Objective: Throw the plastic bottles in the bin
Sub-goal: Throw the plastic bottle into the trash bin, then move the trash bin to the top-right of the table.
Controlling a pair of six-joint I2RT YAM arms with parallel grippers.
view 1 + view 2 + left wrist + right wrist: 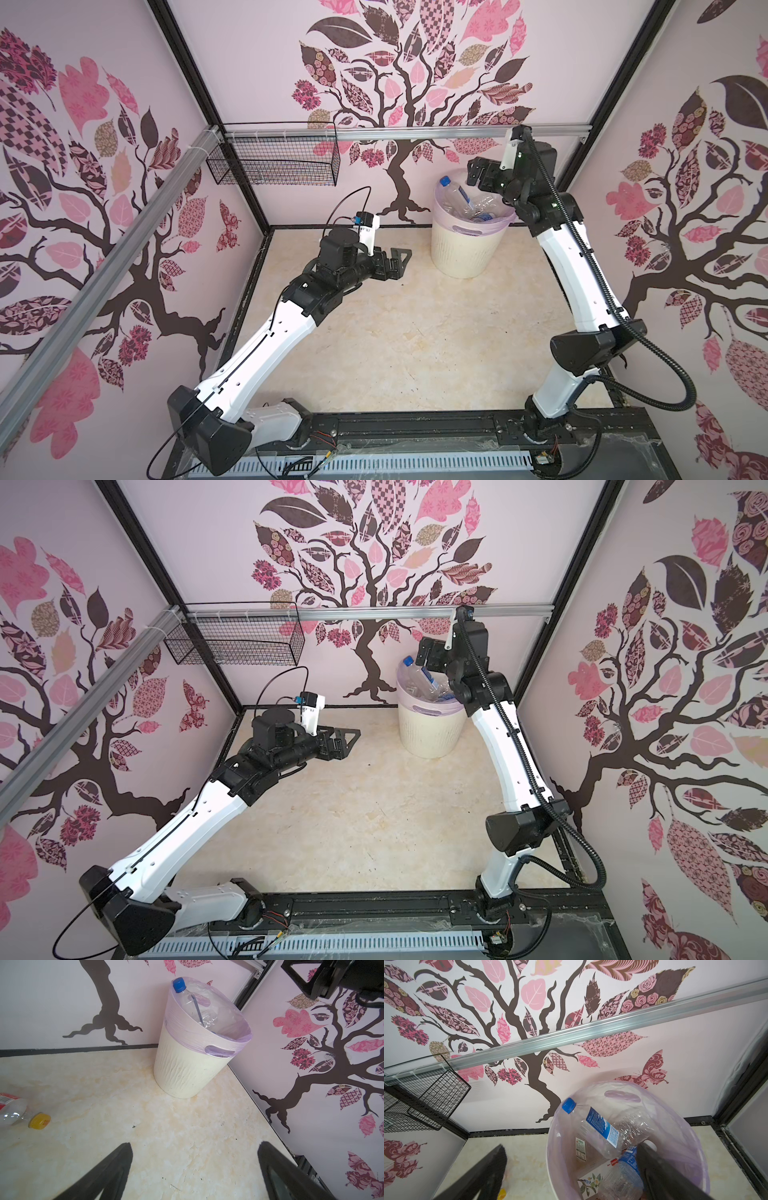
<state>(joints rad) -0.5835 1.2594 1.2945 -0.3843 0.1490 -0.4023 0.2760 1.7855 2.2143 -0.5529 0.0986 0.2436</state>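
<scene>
Your right gripper (pixel 477 176) hangs wide open and empty above the bin (pixel 457 249), which stands on the tabletop (pixel 415 332) by the back wall. Plastic bottles (pixel 620 1180) lie inside, and a blue-capped bottle (pixel 593 1124) leans on the rim. Your left gripper (pixel 195 1145), also spread and empty, hovers well above the tabletop. A yellow-capped bottle (pixel 14 1109) lies on the tabletop nearby.

The bin (pixel 457 253) is cream-white with wavy ribbing, and its bag (pixel 187 1028) is translucent lilac. Inside, a clear bottle (pixel 600 1126) has a blue cap and a blue-and-white label. A second bottle (pixel 12 1109) is clear too, with a yellow cap and red label. The surface (pixel 415 332) is marbled cream and beige. The wire basket (pixel 274 166) is black. The walls (pixel 249 62) are pale pink with brown trees and patterned pink leaves.
</scene>
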